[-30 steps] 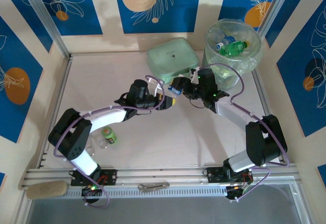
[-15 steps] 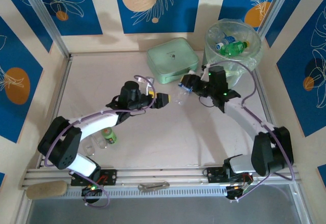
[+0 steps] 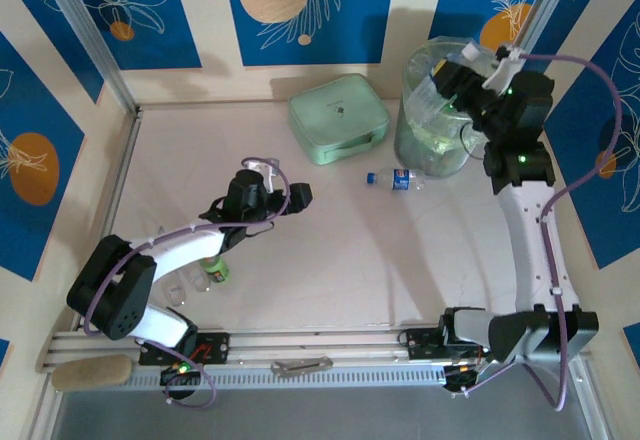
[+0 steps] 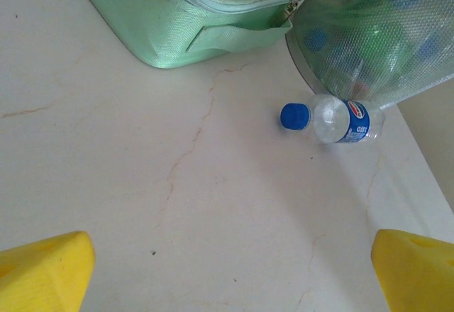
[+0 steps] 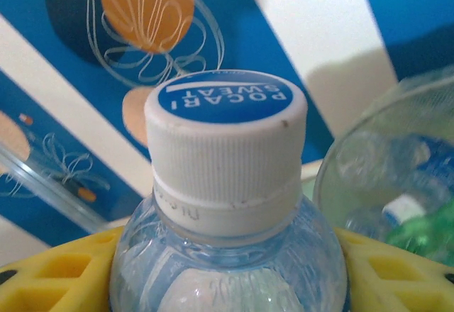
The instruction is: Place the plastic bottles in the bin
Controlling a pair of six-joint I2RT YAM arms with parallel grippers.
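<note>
**A:** What is different from a second ago?

**B:** The right gripper (image 3: 455, 85) has left the middle of the table (image 3: 330, 260) and swung up over the rim of the bin (image 3: 425, 145). It pinches a clear bottle (image 5: 227, 184) just below its cap.

**A:** And the left gripper (image 3: 295, 196)?

**B:** It has let go. Its yellow fingers (image 4: 42, 266) are spread wide over bare table, holding nothing.

**A:** Anything new on the table?

**B:** A blue-capped bottle (image 3: 397, 178) now lies on its side just beside the foot of the bin.

**A:** What does that mean for the job?

**B:** One bottle looks ready to drop in. The blue-capped one remains.
</note>
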